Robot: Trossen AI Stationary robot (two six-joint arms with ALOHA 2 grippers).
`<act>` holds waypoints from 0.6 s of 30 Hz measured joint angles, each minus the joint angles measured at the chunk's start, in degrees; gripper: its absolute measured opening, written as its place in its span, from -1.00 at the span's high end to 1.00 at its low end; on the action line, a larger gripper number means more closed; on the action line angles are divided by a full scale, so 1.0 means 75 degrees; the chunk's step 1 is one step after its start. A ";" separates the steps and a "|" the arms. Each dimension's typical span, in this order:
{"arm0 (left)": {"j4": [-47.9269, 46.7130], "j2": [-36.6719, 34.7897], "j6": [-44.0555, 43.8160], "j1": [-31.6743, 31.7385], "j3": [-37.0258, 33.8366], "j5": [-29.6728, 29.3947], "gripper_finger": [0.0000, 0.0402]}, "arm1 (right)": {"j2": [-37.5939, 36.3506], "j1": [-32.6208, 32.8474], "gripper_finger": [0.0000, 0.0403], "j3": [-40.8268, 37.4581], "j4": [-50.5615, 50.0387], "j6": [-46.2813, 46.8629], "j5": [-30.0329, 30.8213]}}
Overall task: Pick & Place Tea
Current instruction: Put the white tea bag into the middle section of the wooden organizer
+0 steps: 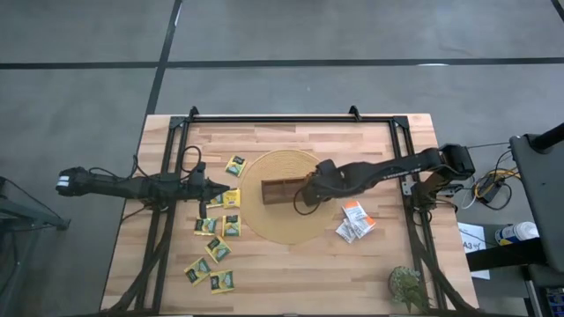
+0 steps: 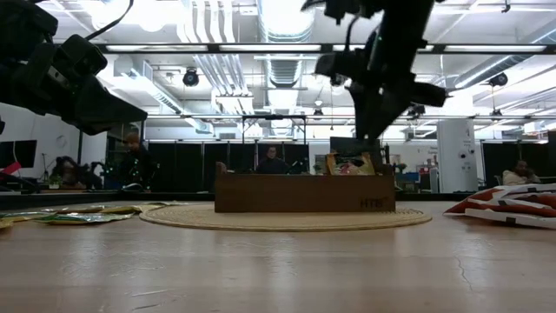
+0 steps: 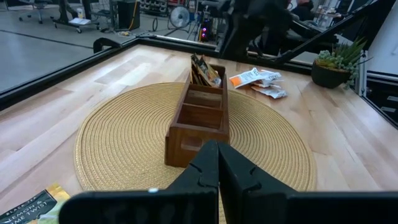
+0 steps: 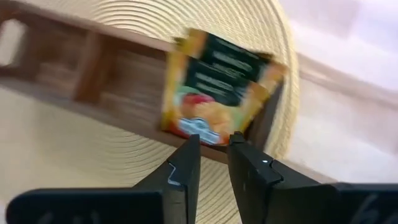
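Observation:
A brown wooden tray (image 1: 284,188) with three compartments lies on a round woven mat (image 1: 282,227). Yellow-green tea packets stand slanted in the tray's right end compartment and stick up over the rim (image 2: 352,163). My right gripper (image 4: 213,142) hangs just above those packets and points steeply down. Its fingers are a narrow gap apart with nothing between them. Yellow-green tea packets (image 1: 216,246) lie flat on the left side of the table. White-and-orange ones (image 1: 357,220) lie right of the mat. My left gripper (image 3: 217,163) is shut and hovers at the mat's left, near the yellow-green packets.
A small potted plant (image 1: 407,286) stands at the near right corner. A black metal frame (image 1: 291,117) runs along the far edge and both sides of the table. The tray's two other compartments (image 3: 198,112) show no packets. Bare wood lies near the front edge (image 1: 300,282).

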 joint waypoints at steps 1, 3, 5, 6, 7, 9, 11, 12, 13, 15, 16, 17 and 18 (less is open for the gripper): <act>0.0000 0.0000 0.0000 0.0000 -0.0002 0.0000 1.00 | 0.0000 0.0000 0.64 0.0098 0.0011 -0.0282 -0.0011; -0.0002 -0.0003 -0.0001 0.0002 -0.0002 0.0000 1.00 | 0.0000 0.0000 0.64 0.0266 0.0025 -0.0894 -0.0011; 0.0000 -0.0003 -0.0001 0.0000 -0.0002 0.0000 1.00 | 0.0000 0.0000 0.64 0.0421 0.0059 -0.1565 0.0007; 0.0000 -0.0003 0.0000 0.0001 -0.0002 0.0000 1.00 | 0.0000 0.0000 0.63 0.0469 0.0097 -0.1928 0.0022; -0.0001 0.0000 -0.0003 0.0002 -0.0002 0.0000 1.00 | 0.0000 0.0001 0.62 0.0499 0.0146 -0.2267 0.0045; 0.0000 -0.0003 0.0000 0.0000 -0.0002 0.0000 1.00 | 0.0000 0.0012 0.60 0.0515 0.0364 -0.2945 0.0076; 0.0000 -0.0003 -0.0002 0.0000 -0.0001 0.0000 1.00 | 0.0000 0.0014 0.59 0.0463 0.0814 -0.3653 0.0074; 0.0000 -0.0003 0.0000 0.0001 -0.0001 0.0000 1.00 | 0.0002 0.0015 0.58 0.0422 0.1031 -0.3970 0.0074; -0.0001 -0.0003 -0.0002 0.0002 -0.0001 0.0000 1.00 | 0.0029 0.0015 0.57 0.0392 0.1294 -0.4299 0.0062; 0.0000 -0.0003 -0.0001 0.0001 -0.0002 -0.0001 1.00 | 0.0105 0.0015 0.57 0.0349 0.1926 -0.5062 -0.0080; -0.0001 -0.0003 -0.0002 0.0001 -0.0001 0.0000 1.00 | 0.0160 0.0015 0.56 0.0327 0.2266 -0.5477 -0.0211; 0.0000 -0.0002 -0.0002 0.0002 -0.0002 0.0000 1.00 | 0.0238 0.0015 0.56 0.0317 0.2608 -0.5921 -0.0444; -0.0003 -0.0001 -0.0003 0.0002 -0.0002 0.0000 1.00 | 0.0350 0.0015 0.56 0.0314 0.2957 -0.6365 -0.0731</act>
